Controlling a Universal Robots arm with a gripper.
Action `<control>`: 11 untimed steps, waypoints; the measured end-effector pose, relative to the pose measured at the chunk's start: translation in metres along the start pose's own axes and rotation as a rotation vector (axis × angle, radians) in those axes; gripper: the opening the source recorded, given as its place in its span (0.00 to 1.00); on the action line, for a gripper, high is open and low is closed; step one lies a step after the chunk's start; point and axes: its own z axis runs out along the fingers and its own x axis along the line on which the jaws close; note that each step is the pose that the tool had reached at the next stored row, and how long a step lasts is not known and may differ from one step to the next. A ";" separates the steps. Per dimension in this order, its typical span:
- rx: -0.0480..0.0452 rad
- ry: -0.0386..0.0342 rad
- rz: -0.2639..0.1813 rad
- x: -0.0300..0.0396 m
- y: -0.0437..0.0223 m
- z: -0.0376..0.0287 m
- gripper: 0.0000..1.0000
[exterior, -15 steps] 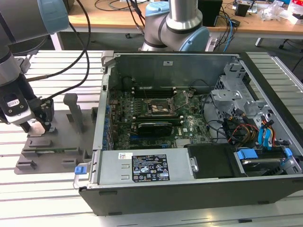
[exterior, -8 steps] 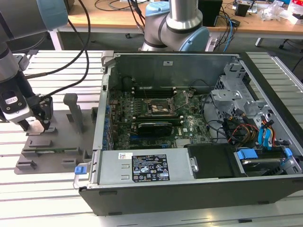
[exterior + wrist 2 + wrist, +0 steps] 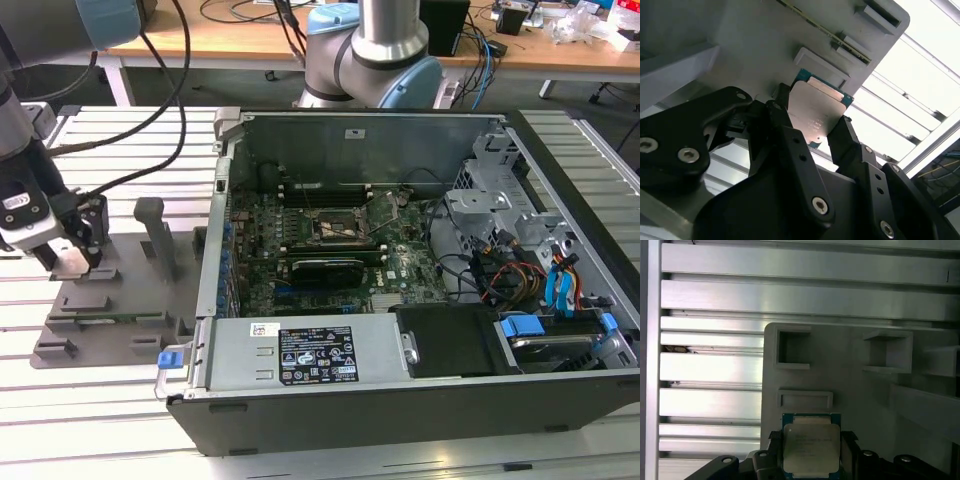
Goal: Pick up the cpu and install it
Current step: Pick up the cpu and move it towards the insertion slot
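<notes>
Item: cpu [image 3: 811, 445], silver top, at the grey holder tray [image 3: 860, 390]; in both wrist views we see the gripper [image 3: 811, 116] clamped on its opposite edges. The exterior view adds the open computer case [image 3: 400, 400], toward the exterior view's right, right beside the tray

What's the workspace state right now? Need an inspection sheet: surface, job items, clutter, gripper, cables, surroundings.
Surface: slatted metal table carrying a grey holder tray and an open computer case.
Job's things: cpu at the tray, between the fingers; motherboard socket inside the case.
Clutter: nothing seen.
Grippers: gripper over the tray, shut on the cpu's opposite edges.
Cables: black cables hang from the arm; coloured cables inside the case.
Surroundings: wooden desk behind; arm's base.
</notes>
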 end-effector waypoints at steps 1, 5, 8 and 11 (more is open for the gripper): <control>0.0000 -0.0001 0.000 -0.0001 0.0001 -0.0025 0.55; 0.0000 -0.0001 0.000 -0.0002 0.0003 -0.0079 0.55; 0.0000 -0.0001 0.000 -0.0003 0.0004 -0.0109 0.55; 0.0000 0.0000 0.000 -0.0004 0.0007 -0.0139 0.55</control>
